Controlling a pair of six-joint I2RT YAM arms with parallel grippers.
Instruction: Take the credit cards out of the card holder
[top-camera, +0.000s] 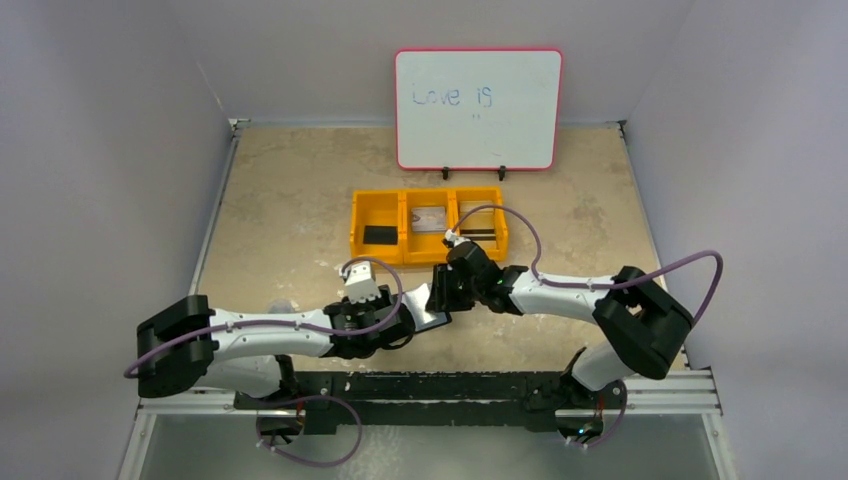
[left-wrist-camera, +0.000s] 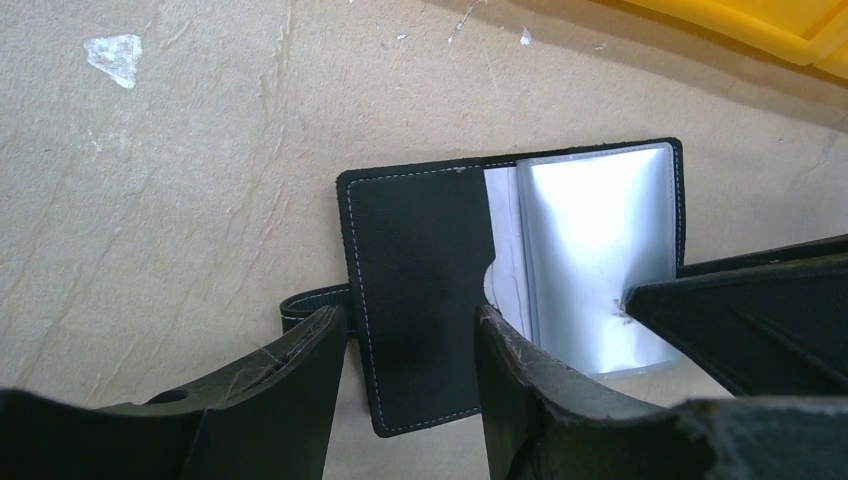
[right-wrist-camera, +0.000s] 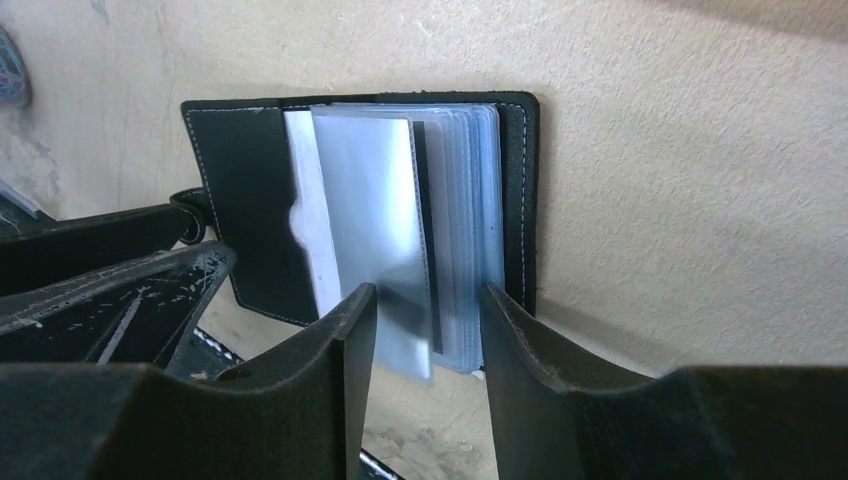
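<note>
The black card holder (left-wrist-camera: 420, 270) lies open on the table, and it also shows in the right wrist view (right-wrist-camera: 240, 200) and the top view (top-camera: 432, 318). Its clear pockets (left-wrist-camera: 600, 240) fan out on the right half. A pale grey card with a dark stripe (right-wrist-camera: 375, 200) sits in a raised sleeve. A white card edge (right-wrist-camera: 305, 210) shows behind the black flap. My left gripper (left-wrist-camera: 410, 345) is open, its fingers on either side of the black flap. My right gripper (right-wrist-camera: 425, 305) is open and straddles the near ends of the clear sleeves. One of its fingertips (left-wrist-camera: 650, 298) touches a pocket.
A yellow three-compartment tray (top-camera: 356, 215) stands just behind the wallet. It holds a small black rectangle (top-camera: 380, 235) on the left and pale cards (top-camera: 430, 218) in the middle. A whiteboard (top-camera: 478, 108) stands at the back. Both arms meet over the table's near centre.
</note>
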